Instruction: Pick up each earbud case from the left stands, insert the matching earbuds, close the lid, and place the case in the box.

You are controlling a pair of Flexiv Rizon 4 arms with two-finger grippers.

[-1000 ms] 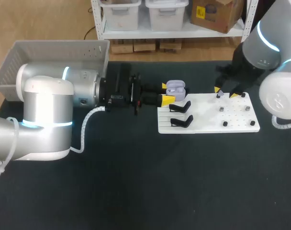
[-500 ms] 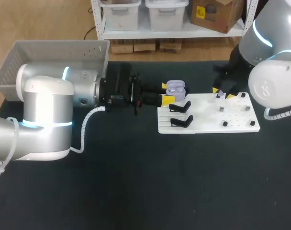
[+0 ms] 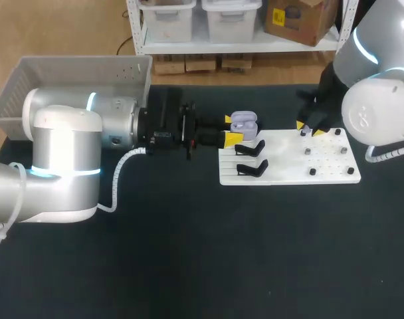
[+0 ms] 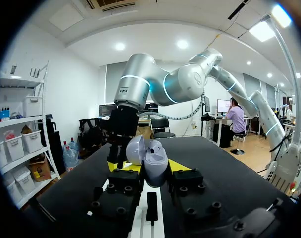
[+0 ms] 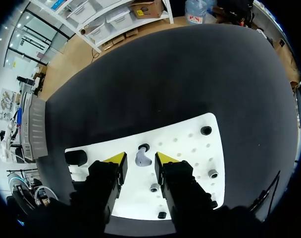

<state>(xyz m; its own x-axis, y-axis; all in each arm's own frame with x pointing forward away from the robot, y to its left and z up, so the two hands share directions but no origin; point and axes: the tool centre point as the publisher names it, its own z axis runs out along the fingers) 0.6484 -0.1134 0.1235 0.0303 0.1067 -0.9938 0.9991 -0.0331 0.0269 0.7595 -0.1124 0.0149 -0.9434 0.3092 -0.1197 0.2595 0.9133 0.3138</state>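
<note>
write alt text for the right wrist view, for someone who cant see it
The right gripper hangs over a white board on the dark table, its yellow-tipped fingers open on either side of a small lilac earbud on a peg. Other short pegs dot the board, and a black stand sits at its edge beside the gripper.

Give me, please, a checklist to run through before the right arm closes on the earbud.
1. Earbud case lid open: ok.
2. Left jaws clamp the case from both sides: ok.
3. Right jaws open: ok.
4. Earbud on the white board lies between the right jaws: ok.
5. Right jaws low enough to grip the earbud: cannot tell.
6. Case sockets empty: cannot tell.
</note>
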